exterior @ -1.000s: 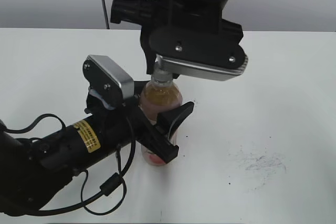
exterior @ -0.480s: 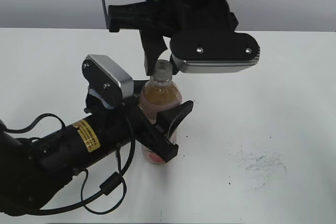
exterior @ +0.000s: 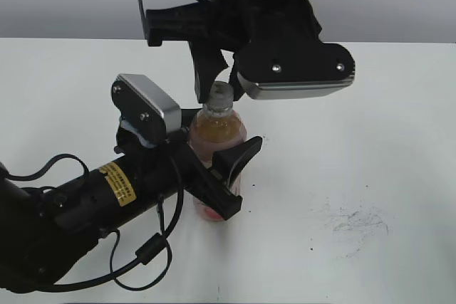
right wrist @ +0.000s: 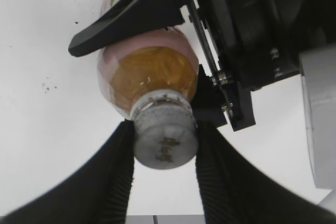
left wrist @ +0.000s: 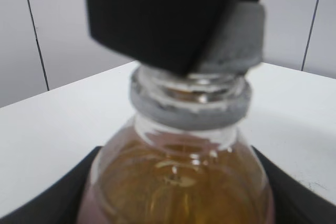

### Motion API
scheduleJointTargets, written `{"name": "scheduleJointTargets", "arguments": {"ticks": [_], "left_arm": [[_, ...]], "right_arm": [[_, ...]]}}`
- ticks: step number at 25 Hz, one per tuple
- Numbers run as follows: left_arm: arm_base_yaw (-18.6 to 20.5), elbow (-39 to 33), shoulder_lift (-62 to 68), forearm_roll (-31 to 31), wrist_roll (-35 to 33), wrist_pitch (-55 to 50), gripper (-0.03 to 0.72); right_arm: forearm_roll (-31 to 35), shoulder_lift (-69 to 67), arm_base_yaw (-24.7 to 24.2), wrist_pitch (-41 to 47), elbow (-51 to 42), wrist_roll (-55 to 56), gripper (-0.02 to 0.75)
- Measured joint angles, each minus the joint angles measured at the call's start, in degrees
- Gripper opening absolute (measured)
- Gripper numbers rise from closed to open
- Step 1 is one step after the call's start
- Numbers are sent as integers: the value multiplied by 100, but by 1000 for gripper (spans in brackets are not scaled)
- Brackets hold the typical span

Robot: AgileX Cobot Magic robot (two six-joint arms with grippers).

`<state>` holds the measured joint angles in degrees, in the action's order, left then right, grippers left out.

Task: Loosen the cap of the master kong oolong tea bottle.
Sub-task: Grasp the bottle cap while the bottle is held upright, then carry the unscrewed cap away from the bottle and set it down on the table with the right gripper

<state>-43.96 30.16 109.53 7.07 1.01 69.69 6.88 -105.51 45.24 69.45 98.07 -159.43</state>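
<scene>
Seen from the exterior camera, the right gripper (exterior: 217, 89) now sits turned about the cap (exterior: 220, 92) compared with a second ago. Its silver wrist camera housing (exterior: 296, 76), then slanting from 10 o'clock down toward 4 o'clock, now lies nearly level and extends farther toward 3 o'clock. The cap, hidden beneath that housing before, now shows.

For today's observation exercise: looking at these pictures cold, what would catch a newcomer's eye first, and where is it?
The amber tea bottle standing upright near the middle of the white table, clamped round its body by the left pincer. Next, the right pincer reaching down from above, its black fingers closed on either side of the grey cap.
</scene>
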Motion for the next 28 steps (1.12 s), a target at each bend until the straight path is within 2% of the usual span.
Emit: {"name": "scheduleJointTargets", "arguments": {"ticks": [19, 23, 28], "left_arm": [[6, 15, 18, -89, 27, 0, 446], [6, 15, 18, -89, 27, 0, 446], [6, 15, 18, -89, 27, 0, 446]], "right_arm": [[-116, 96, 5, 40, 335, 488, 272], [-735, 96, -2, 40, 335, 1768, 272], [-1439, 96, -330, 34, 281, 4438, 272]]}}
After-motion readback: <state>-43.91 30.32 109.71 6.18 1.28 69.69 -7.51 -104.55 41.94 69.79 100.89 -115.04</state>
